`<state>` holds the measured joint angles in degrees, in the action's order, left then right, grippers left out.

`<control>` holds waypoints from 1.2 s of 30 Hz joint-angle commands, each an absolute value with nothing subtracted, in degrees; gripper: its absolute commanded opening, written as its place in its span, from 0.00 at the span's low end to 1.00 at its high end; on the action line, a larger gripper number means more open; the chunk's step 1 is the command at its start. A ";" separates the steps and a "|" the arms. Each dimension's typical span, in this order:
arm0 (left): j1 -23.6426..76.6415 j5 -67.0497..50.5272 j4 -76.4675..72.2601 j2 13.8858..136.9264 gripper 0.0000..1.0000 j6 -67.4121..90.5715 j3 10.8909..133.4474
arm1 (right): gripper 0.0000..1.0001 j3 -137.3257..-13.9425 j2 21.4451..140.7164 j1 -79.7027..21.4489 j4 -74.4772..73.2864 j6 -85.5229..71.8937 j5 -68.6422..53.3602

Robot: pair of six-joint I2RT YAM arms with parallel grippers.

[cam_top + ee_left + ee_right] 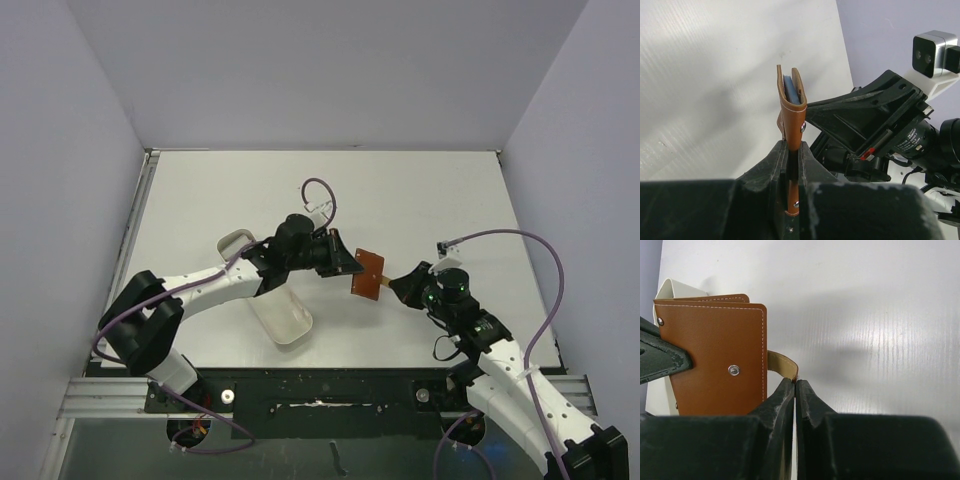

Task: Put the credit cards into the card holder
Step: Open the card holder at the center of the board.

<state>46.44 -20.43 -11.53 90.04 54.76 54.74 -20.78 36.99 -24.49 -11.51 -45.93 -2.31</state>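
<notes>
The card holder is a brown leather wallet held up off the table between both arms. My left gripper is shut on its side edge. In the left wrist view the card holder stands edge-on out of my left gripper, and a bluish-grey credit card sits in its pocket. My right gripper is shut, pinching the tip of the holder's tab. In the right wrist view the card holder is just left of my right gripper. The yellow-orange card is out of view.
A long white plastic tray lies on the table under my left forearm; its end shows behind the holder in the right wrist view. The white table has walls on three sides.
</notes>
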 commanded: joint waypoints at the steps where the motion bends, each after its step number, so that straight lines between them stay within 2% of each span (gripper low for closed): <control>1: 45.55 -19.88 -11.28 91.68 0.00 52.31 56.59 | 0.00 -19.73 36.88 -24.94 -9.37 -47.07 -3.00; 3: 45.37 -19.62 -9.58 92.80 0.01 51.45 57.36 | 0.00 -18.95 36.68 -24.95 -9.23 -47.49 -3.23; 6: 45.19 -18.77 -6.77 94.32 0.09 50.07 58.92 | 0.00 -17.98 36.76 -24.98 -8.66 -48.25 -3.79; 14: 44.65 -13.43 2.05 97.76 0.37 46.16 64.61 | 0.00 -16.14 40.81 -24.96 -6.09 -49.30 -3.99; 15: 44.65 -12.58 3.19 98.09 0.45 45.77 65.36 | 0.00 -15.98 41.17 -25.02 -5.69 -49.38 -4.08; 16: 44.65 -11.87 3.85 98.24 0.46 45.51 65.80 | 0.00 -15.89 41.41 -24.91 -5.18 -49.47 -4.21; 30: 44.65 -13.71 7.99 97.02 0.47 41.29 66.35 | 0.00 -18.04 38.94 -24.98 4.16 -54.81 -9.14; 36: 44.65 -12.24 8.87 94.77 0.47 41.62 66.19 | 0.00 -18.09 42.09 -24.97 8.26 -55.90 -9.71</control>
<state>44.84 -13.47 8.56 98.26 42.74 63.68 -15.90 40.25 -24.80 0.73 -54.35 -8.51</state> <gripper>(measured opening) 0.463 0.026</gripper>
